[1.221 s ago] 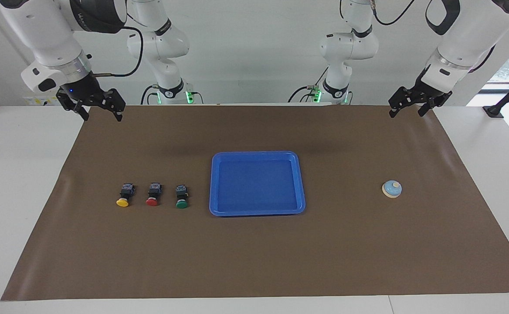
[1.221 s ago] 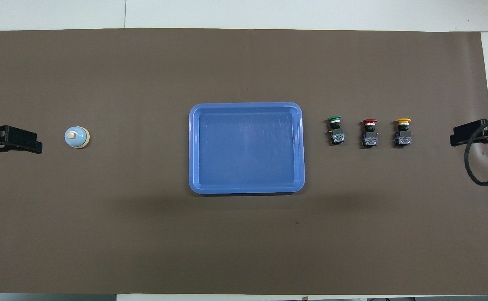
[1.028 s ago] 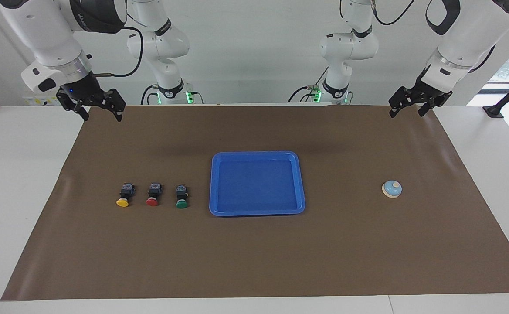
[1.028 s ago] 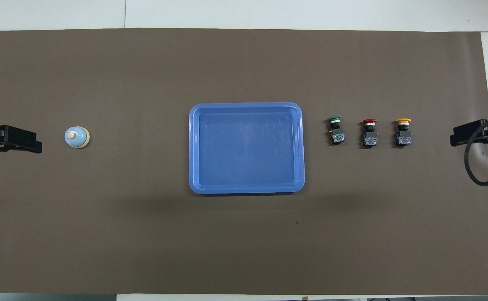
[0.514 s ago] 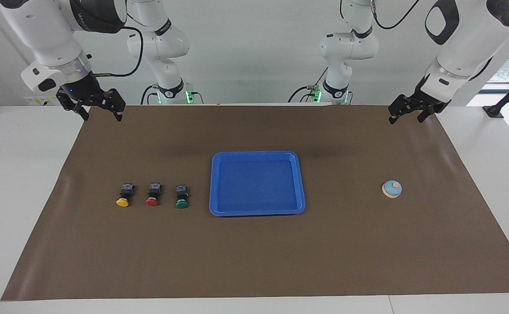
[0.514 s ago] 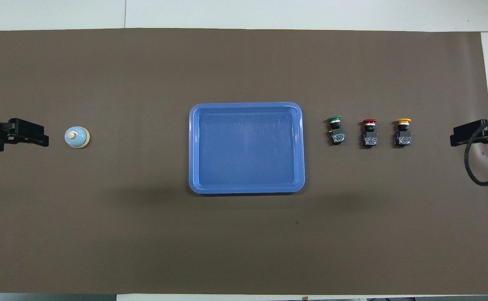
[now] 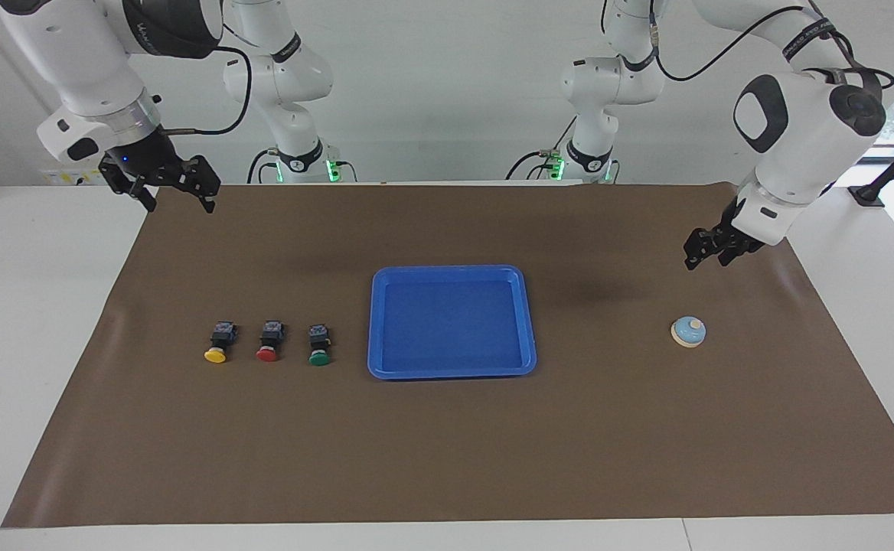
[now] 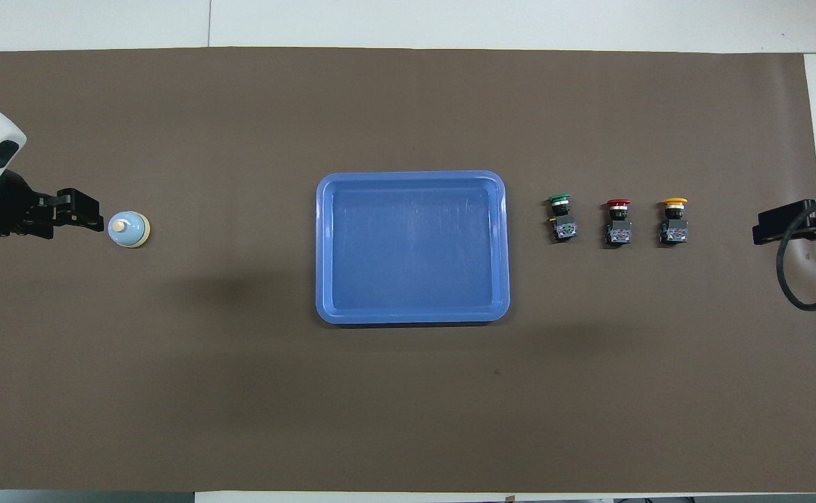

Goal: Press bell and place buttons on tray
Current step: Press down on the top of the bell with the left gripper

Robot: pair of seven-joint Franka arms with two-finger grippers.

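- The left pincer (image 7: 705, 257) hung above the desk (image 7: 646, 428), empty, grip unclear, just short of the bell (image 7: 689, 331), which sat at its arm's end.
- The right pincer (image 7: 174, 196) waited open.

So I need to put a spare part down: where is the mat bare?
Bare mat lies between the tray and the bell, and all along the edge farthest from the robots. It is crowded where the three buttons line up beside the tray.
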